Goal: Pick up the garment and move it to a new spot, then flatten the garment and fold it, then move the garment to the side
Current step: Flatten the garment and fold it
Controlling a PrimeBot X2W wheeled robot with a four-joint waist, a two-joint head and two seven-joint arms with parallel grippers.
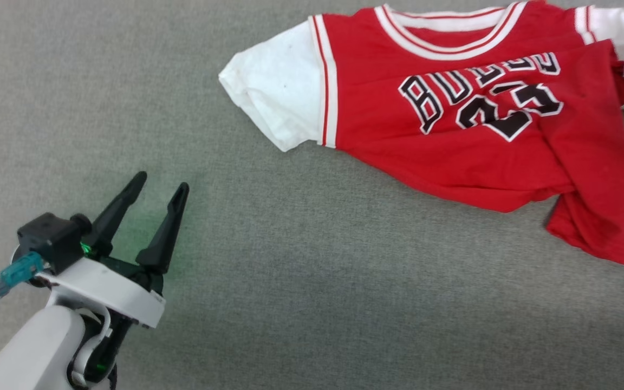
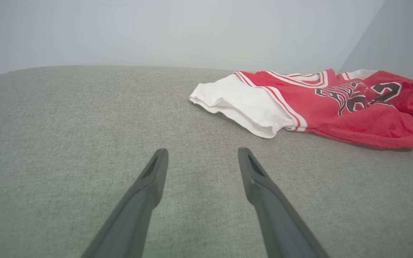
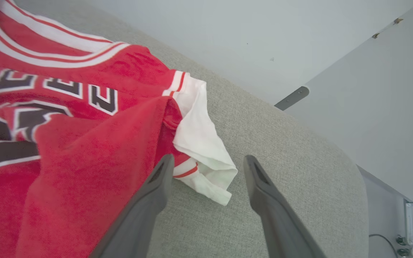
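Head view: left gripper [image 1: 161, 181], jaws apart, empty; garment [image 1: 388, 135] rumpled on grey cushion [image 1: 290, 271], well ahead and right of the tips.
Left wrist view: garment ahead-right, white sleeve nearest, clear of the jaws.
Right wrist view: right gripper [image 3: 209, 157], jaws apart. The white sleeve hem is seen between the tips, red body to their left; contact cannot be told.

Bright, even light; soft shadows; sharp pictures.

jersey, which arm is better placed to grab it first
Right, probably: the right gripper is open at a white sleeve of the jersey, while the left gripper is open over grey cushion, apart from it.
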